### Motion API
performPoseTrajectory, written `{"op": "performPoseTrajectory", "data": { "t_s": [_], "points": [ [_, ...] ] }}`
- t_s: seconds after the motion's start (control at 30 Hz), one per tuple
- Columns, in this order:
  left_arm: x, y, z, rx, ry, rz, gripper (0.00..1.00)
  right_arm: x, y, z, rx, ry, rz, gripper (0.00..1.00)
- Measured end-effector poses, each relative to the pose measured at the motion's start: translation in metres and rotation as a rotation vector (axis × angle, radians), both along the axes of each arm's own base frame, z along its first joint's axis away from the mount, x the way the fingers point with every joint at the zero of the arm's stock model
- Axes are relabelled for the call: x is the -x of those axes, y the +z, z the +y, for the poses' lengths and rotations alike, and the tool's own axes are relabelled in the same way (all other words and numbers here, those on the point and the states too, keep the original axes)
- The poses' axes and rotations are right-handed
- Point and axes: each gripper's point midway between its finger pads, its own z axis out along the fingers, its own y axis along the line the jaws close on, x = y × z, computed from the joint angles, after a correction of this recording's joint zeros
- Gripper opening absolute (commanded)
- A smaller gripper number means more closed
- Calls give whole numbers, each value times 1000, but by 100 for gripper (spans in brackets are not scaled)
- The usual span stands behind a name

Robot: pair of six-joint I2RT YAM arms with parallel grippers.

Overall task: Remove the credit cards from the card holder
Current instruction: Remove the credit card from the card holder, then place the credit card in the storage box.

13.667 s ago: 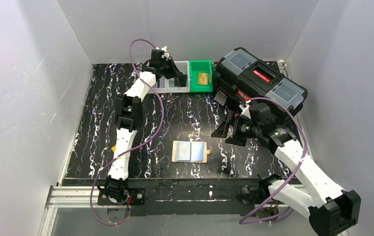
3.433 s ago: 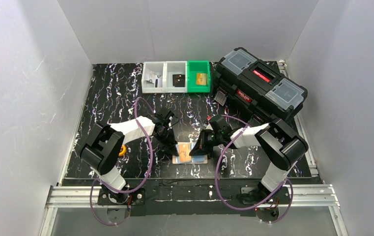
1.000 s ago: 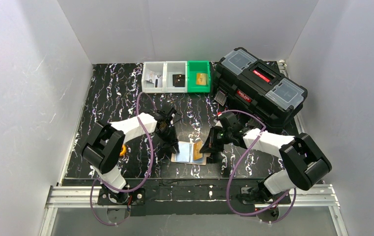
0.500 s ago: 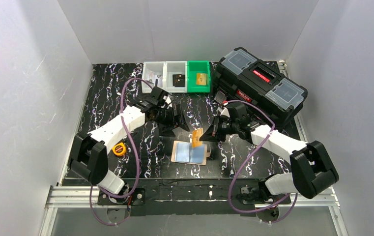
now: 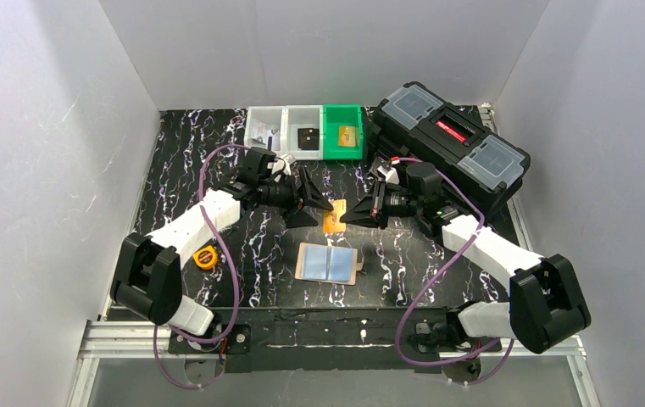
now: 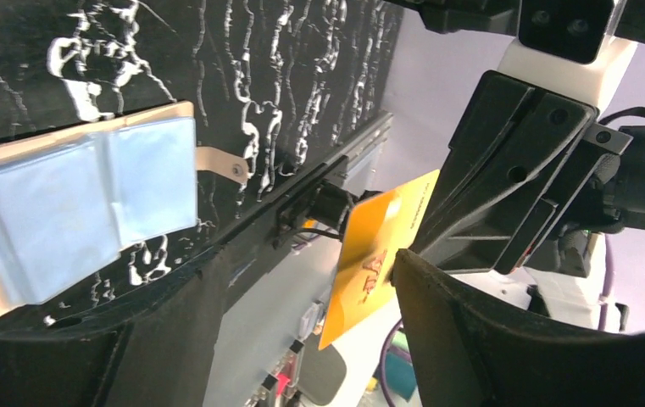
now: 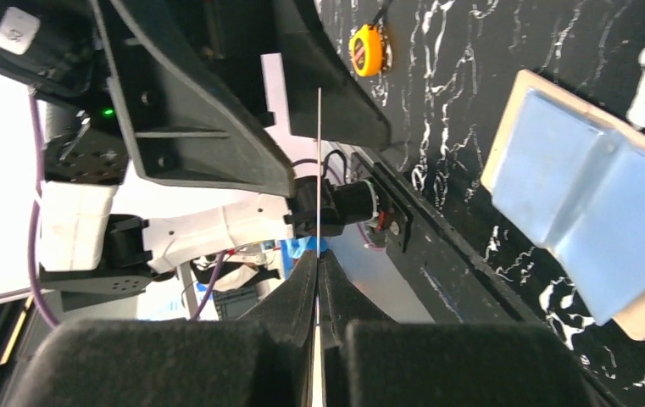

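the right pincer (image 5: 346,218) is pinched shut on one edge of a tan-gold card (image 5: 333,222), holding it upright in the air above the surface (image 5: 183,170), well clear of the card holder (image 5: 329,263). gripping by the edge leaves most of the card free, which looks meant for a handover. the left pincer (image 5: 313,212) faces it with its jaws spread wide and nothing clamped. in the left wrist view the card stands in the gap, close by one finger (image 6: 471,339); i cannot tell whether they touch.

the card holder lies flat and unfolded near the front edge, inside up, snap tab out to the right. that keeps its pockets reachable from above. pale blue (image 6: 73,220) shows across both halves. whether any card is left in it, i cannot tell.

count: two pincers, one card holder, one tan-gold card in the air, and a second gold card (image 5: 348,134) in the green bin (image 5: 330,127), likely the drop-off place. two clear bins (image 5: 286,154) stand beside it, making three. there is one black toolbox (image 5: 450,140) at the back right and one yellow tape measure (image 5: 206,255) at the left.
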Motion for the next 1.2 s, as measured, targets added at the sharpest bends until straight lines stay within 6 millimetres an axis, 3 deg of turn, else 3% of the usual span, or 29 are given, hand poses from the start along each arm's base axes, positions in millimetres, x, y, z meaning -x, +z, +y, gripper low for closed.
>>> {"op": "performPoseTrajectory", "data": {
  "t_s": [0.2,0.4,0.5,0.53,0.6,0.7,0.77,0.8,0.93,1.03,1.07,1.2],
  "points": [
    [2,5,-9,96,-5,26,43,0,14,4,-59,18,5,1],
    [-1,18,-15,164,-10,18,18,0,14,6,-70,24,21,1],
    [-2,21,-16,182,-10,15,0,0,13,6,-68,25,28,1],
    [-3,23,-16,190,-8,12,0,-1,12,5,-64,20,32,3],
    [-5,27,-17,206,-11,-2,0,-1,8,4,-52,15,43,22],
    [-5,29,-18,214,-16,-12,0,0,2,2,-24,11,55,69],
    [-5,28,-18,209,-15,-13,0,-2,0,1,4,0,53,92],
    [-5,27,-17,202,-13,-14,0,-3,0,0,24,-6,44,98],
    [-9,25,-15,163,3,-26,0,-9,7,-9,119,-54,-24,99],
    [-30,45,-20,150,5,-113,0,-7,17,-28,210,-126,-106,98],
    [-51,56,-26,138,7,-182,0,-4,18,-36,242,-155,-126,98],
    [-122,50,-38,45,20,-296,0,9,18,-68,358,-250,-174,98]
  ]
}}
